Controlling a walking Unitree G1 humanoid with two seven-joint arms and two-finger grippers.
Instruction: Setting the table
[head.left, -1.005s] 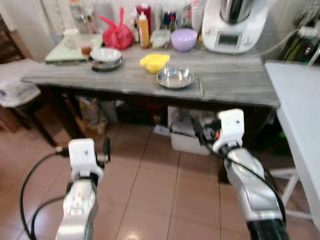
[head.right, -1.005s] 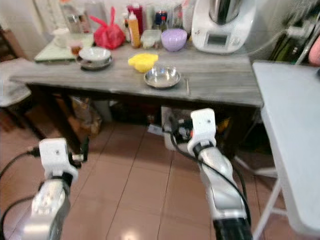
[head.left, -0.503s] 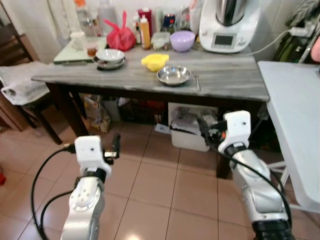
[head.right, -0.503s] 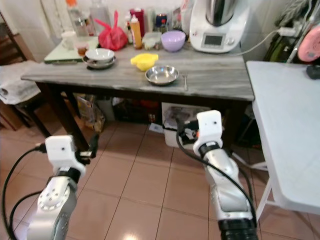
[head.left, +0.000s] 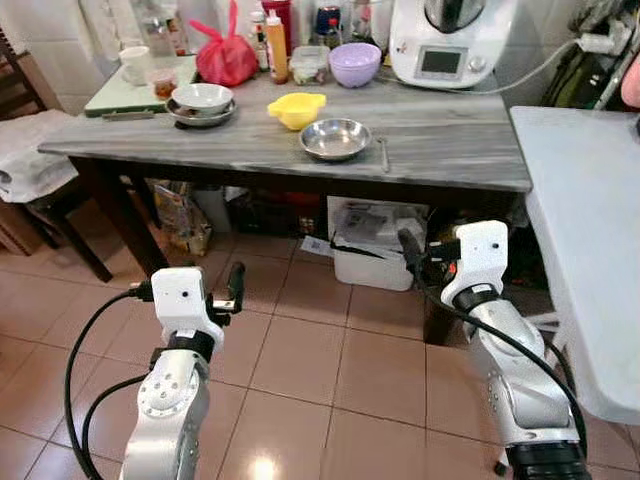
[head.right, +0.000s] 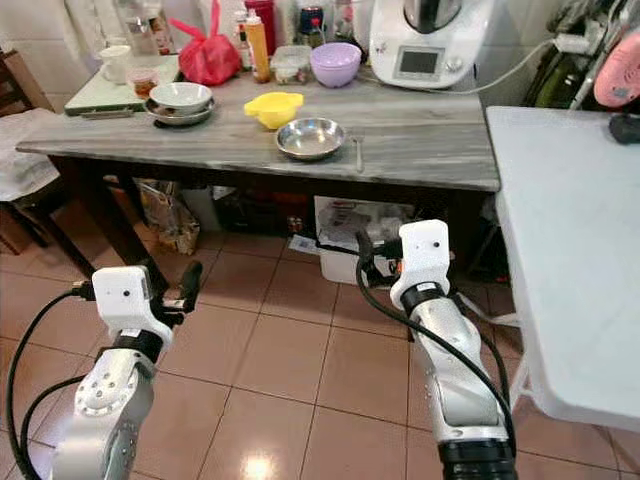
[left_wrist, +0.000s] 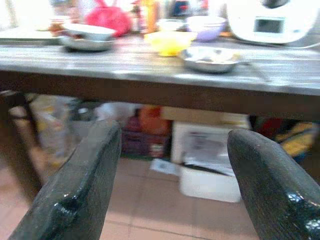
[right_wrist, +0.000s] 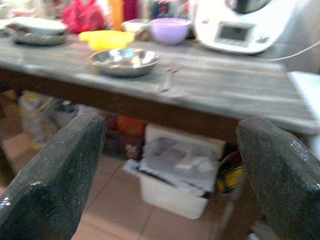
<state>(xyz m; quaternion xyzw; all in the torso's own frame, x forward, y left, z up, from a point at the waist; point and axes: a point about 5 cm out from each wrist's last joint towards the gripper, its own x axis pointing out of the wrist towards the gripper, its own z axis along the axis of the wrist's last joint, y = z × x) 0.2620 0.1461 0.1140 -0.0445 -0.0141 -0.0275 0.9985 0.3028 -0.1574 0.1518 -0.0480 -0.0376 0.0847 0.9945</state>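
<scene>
We have stepped back, so the whole tabletop (head.left: 440, 150) shows; steel bowl (head.left: 335, 138) near its front edge (unreached), left gripper (left_wrist: 170, 175) and right gripper (right_wrist: 170, 165) jaws spread, empty.

Silver arms, white wrist blocks, black cables, seemingly glossy black fingers (left_wrist: 80, 195).

Home kitchen: food processor (head.left: 446, 40), bowls, tiled floor (head.left: 300, 360).

The long grey table (head.left: 450, 150) has a matt wood-grain top. The round steel bowl (head.left: 335, 139) is shiny metal. The yellow bowl (head.left: 296, 108) looks like smooth plastic. The reddish floor tiles (head.left: 300, 360) are glossy.
</scene>
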